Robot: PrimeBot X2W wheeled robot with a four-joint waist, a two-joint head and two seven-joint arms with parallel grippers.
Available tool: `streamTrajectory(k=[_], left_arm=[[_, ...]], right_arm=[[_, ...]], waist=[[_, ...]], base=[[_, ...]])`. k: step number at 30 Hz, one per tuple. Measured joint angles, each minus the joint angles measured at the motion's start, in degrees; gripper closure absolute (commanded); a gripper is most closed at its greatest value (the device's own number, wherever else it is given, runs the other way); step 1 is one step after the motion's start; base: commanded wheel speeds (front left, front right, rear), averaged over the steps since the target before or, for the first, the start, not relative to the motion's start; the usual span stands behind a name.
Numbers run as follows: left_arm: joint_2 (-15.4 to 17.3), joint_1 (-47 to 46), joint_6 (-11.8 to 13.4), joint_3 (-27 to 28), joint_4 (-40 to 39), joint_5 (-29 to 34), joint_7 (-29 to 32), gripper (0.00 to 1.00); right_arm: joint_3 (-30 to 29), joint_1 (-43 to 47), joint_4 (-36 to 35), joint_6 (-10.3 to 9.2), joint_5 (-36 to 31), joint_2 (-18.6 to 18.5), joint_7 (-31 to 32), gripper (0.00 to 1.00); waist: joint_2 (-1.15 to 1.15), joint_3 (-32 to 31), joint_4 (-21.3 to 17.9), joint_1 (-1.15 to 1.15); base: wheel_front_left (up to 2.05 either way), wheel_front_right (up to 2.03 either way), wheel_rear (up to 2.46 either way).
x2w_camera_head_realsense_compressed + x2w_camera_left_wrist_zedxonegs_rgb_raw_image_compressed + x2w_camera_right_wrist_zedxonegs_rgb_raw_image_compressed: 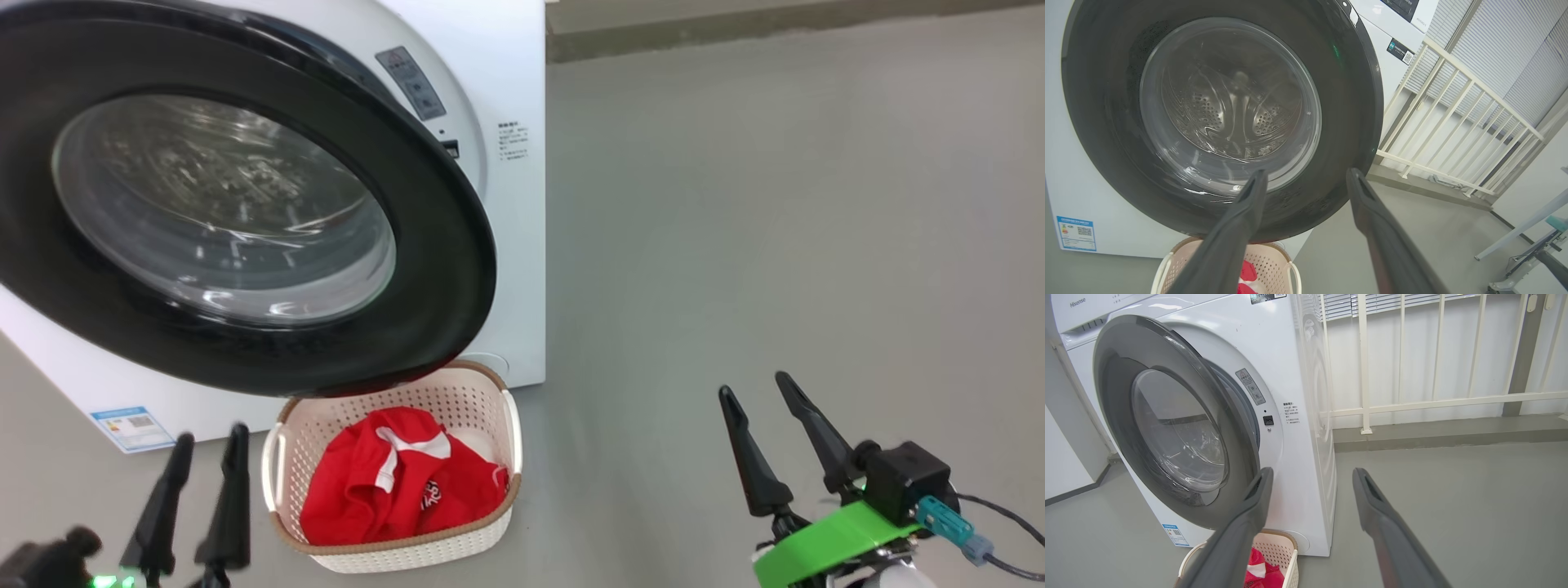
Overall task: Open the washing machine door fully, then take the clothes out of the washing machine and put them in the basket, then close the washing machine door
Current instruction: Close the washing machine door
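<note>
The clothes (400, 482) lie in the basket (457, 400) on the floor, beneath the part-open washing machine door (441, 269). The left claw (211, 435) and right claw (754, 385) hang spread, empty. Closing seems next: push the door's rim inward.

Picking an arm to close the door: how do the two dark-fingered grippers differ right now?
The left gripper stands beside the cream perforated basket, near the glossy black round door; the right gripper stands off over grey floor. The right gripper's wrist wears a green band; the left's looks dark. Both are open and empty.
</note>
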Motion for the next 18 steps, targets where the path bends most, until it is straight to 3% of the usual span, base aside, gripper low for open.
streamTrajectory(k=[7,14,18], left_arm=[[-0.21,5.91,0.58,2.79,-2.33,13.82,-0.07,0.0],[-4.16,9.59,-0.32,6.34,-2.52,25.68,-0.07,0.0],[-6.45,11.07,-1.19,8.03,-0.52,29.04,-0.07,0.0]], right_arm=[[-1.82,2.86,-1.07,0.0,-2.46,0.04,0.0,0.0],[-2.94,4.58,-1.48,0.0,-3.03,0.11,0.0,0.0],[-2.69,4.97,-1.05,0.0,-3.41,0.15,0.0,0.0]], waist=[[0.0,-1.92,1.58,0.0],[0.0,-2.9,2.73,0.0],[0.0,-3.07,2.72,0.0]], base=[[0.0,0.0,0.0],[0.0,0.0,0.0],[0.0,0.0,0.0]])
